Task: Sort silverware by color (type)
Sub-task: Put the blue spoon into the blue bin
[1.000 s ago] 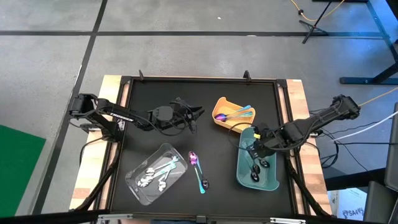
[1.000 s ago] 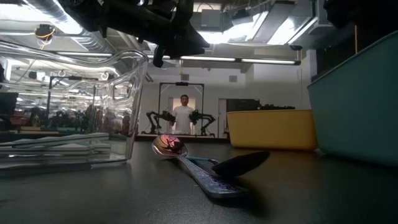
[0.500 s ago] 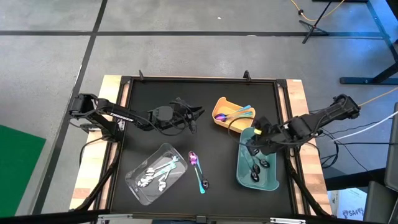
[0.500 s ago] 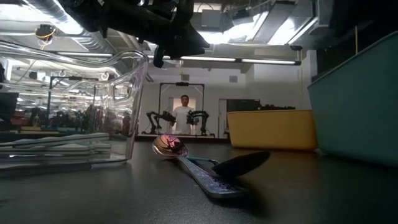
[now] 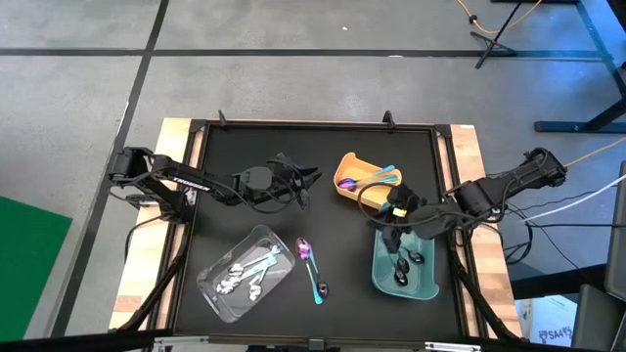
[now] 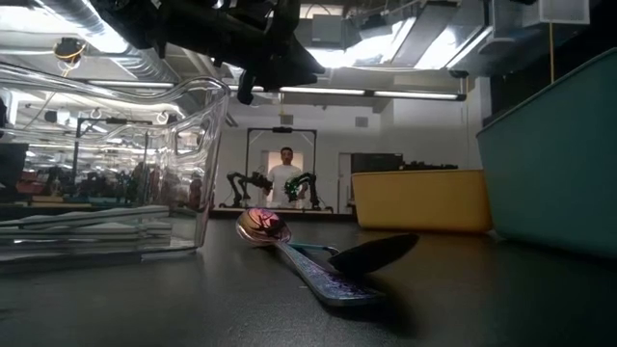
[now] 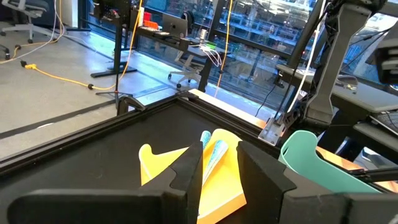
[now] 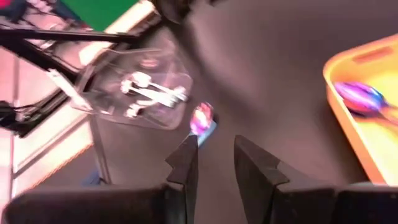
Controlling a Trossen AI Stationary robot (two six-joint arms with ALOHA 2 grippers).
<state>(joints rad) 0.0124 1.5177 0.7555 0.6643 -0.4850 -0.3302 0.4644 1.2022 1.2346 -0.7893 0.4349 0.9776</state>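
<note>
my right gripper [image 5: 392, 238] empty, jaws narrow, over teal tray [image 5: 383, 279]; next go 9 o'clock, drop square on purple spoon [image 5: 304, 250].

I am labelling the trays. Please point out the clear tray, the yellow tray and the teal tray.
clear tray [image 5: 217, 293]: high view, bare floor near its corner.
yellow tray [image 5: 349, 159]: high view, its rim.
teal tray [image 5: 423, 283]: high view, bare floor.

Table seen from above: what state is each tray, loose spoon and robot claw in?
Clear plastic tray: holds shiny silver spoons.
Yellow tray: holds iridescent spoons.
Teal tray: holds dark-headed spoons.
Two loose spoons: lying on the black mat, unsorted.
Left gripper: open, empty.
Right gripper: open, empty, above the teal tray's edge.
</note>
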